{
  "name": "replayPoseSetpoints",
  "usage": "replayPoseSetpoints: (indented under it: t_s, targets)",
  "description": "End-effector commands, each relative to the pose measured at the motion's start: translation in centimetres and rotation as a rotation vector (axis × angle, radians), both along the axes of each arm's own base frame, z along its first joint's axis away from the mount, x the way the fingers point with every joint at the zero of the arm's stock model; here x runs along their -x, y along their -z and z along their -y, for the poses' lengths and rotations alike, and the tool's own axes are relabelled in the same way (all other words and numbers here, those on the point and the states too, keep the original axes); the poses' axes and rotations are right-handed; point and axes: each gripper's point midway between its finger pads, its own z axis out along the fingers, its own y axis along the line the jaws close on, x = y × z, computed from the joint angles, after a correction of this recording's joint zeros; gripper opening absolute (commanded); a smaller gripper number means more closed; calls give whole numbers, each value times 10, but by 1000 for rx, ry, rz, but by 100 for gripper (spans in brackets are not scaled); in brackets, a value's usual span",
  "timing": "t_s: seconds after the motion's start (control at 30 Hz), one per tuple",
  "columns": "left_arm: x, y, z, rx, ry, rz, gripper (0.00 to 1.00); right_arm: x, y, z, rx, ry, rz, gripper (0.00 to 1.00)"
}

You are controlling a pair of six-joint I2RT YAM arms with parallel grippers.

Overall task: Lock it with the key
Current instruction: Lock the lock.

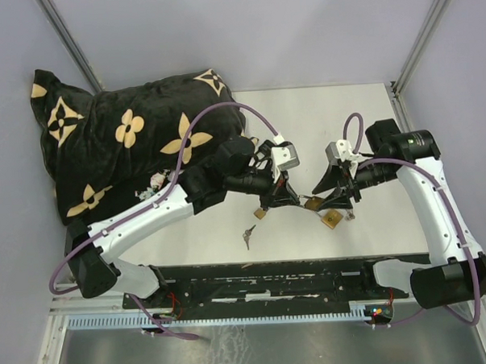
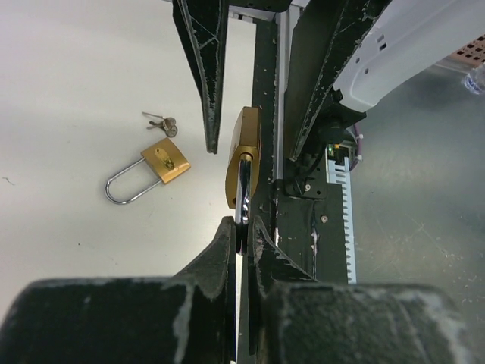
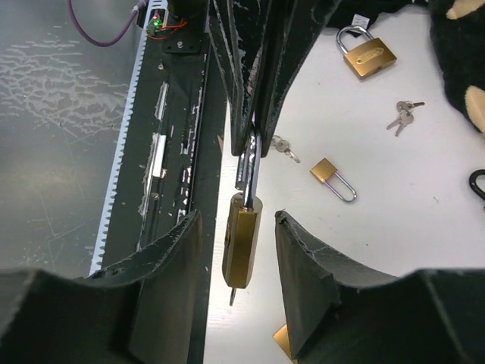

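Brass padlock [image 2: 244,155], left wrist view: left gripper [image 2: 242,233] is pinched shut on the shackle, holding the body out edge-on for the other arm. Opposite, right gripper [image 2: 251,144] straddles the body, jaws apart, not touching.
Right wrist view: same picture, gaps on both sides. Small stub under the body is likely the key [image 3: 232,296]; the spread jaws are probably lining up to take the body.
Top view: both meet above mid-bench [image 1: 369,112]. A spare padlock [image 1: 332,220] lies just below them.
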Motion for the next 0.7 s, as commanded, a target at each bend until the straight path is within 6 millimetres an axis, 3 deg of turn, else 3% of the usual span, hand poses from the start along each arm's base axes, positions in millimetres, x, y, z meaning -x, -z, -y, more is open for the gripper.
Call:
replayPoseSetpoints:
  t_s: [0.0, 0.2, 0.27, 0.47, 0.5, 0.57, 0.67]
  targets:
    - [3, -39, 4, 70, 73, 101, 3, 6, 1, -5, 16, -13, -30, 50]
    - [2, -43, 6, 76, 82, 109, 3, 7, 19, -8, 58, -3, -54, 49]
    - [3, -44, 6, 79, 85, 110, 3, 7, 21, -9, 63, 4, -61, 45]
    - [-2, -49, 6, 82, 56, 114, 4, 9, 12, -15, 10, 7, -78, 11]
    - [-4, -51, 5, 88, 37, 113, 8, 9, 8, -17, -8, 6, -83, 7]
    - [-11, -59, 1, 115, -24, 108, 29, 9, 0, -21, -52, 9, -96, 4]
    - [-17, -72, -14, 215, -140, 117, 50, 5, -18, -28, -155, 17, -129, 2]
